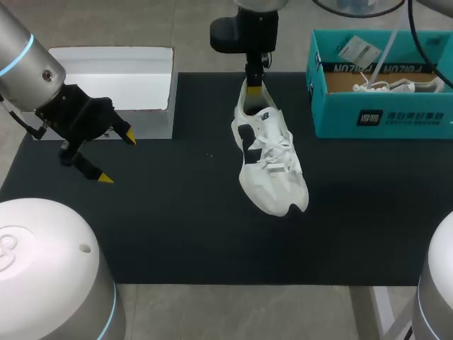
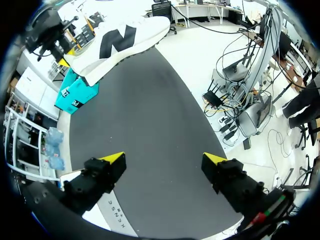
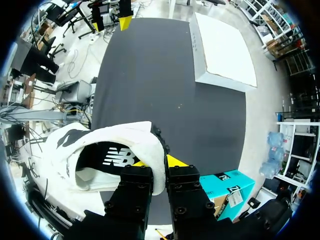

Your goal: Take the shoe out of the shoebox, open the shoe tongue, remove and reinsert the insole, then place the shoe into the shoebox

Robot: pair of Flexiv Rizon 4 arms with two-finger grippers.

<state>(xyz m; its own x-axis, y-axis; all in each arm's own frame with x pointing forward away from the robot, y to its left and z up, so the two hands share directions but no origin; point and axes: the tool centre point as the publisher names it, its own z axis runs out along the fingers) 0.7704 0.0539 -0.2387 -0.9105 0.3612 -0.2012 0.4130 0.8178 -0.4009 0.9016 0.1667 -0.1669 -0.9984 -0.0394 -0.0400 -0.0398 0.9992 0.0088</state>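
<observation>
Shoe (image 1: 270, 152) is out of the shoebox (image 1: 382, 117), heel pinched in my right end effector (image 3: 155, 162). Next, I judge, my right end effector must carry the shoe to the teal shoebox.

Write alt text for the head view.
The right gripper is shut on the heel of a white shoe over a black mat. The left gripper is open at the mat's left, near a white lid; a teal shoebox sits at right.
</observation>
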